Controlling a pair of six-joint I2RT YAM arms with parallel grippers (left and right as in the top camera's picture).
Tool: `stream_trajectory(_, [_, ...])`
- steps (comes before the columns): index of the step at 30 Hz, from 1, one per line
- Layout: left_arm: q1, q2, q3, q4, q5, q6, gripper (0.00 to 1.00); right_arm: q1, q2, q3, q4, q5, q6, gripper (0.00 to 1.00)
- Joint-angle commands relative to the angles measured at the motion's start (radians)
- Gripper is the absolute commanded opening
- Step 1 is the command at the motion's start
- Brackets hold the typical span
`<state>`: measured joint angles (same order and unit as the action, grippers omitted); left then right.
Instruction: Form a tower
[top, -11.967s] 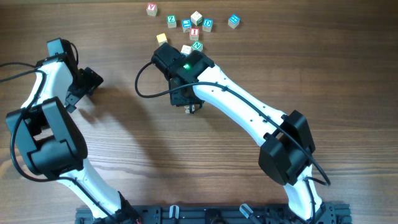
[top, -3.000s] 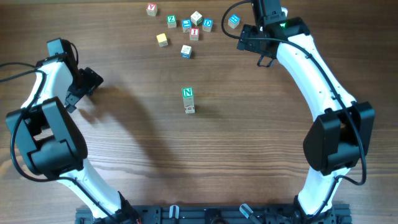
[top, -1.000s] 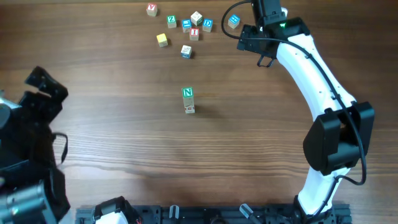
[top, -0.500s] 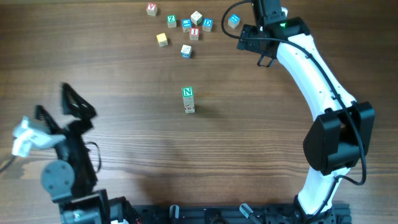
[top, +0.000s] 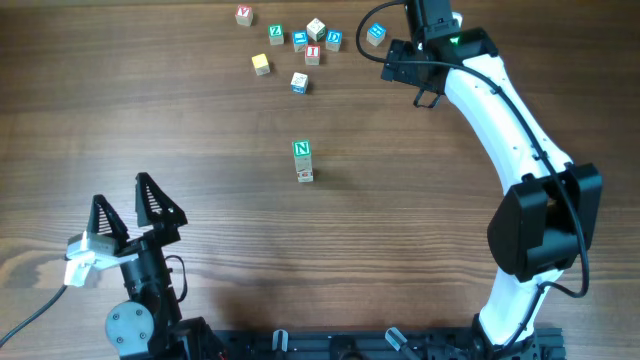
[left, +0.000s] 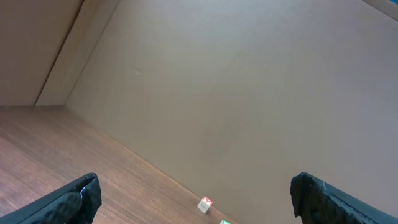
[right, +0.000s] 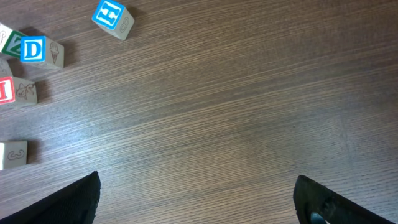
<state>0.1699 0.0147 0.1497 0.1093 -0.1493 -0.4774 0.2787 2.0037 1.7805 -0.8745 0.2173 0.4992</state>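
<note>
Okay, the tower stands on the counter, N on top; left jaws and right jaws gape wide, empty.

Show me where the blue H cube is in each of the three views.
Overhead: blue H cube near the top edge, just right of centre.
Left wrist: not in it.
Right wrist: blue H cube near the top left.
Shared landmark: blue D cube, left of it in both.
</note>
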Motion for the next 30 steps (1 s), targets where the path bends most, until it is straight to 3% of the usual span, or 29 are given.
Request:
stream_trajectory(1, [-0.005,-0.012,-0.044,0.004,-0.005,-0.002,1.0,0.002,0.002,-0.006,0.002,-0.005,-0.01,1.0])
stream_trajectory(10, [-0.034,-0.012,-0.144,-0.005,-0.005,-0.002,1.0,0.002,0.002,-0.006,0.002,-0.005,-0.009,1.0])
stream_trajectory(17, [-0.035,-0.012,-0.144,-0.168,-0.005,-0.002,1.0,0.002,0.002,-0.006,0.002,-0.005,-0.01,1.0])
stream_trajectory(30, [-0.035,-0.009,-0.144,-0.167,-0.005,-0.002,1.0,0.002,0.002,-0.006,0.002,-0.005,-0.009,1.0])
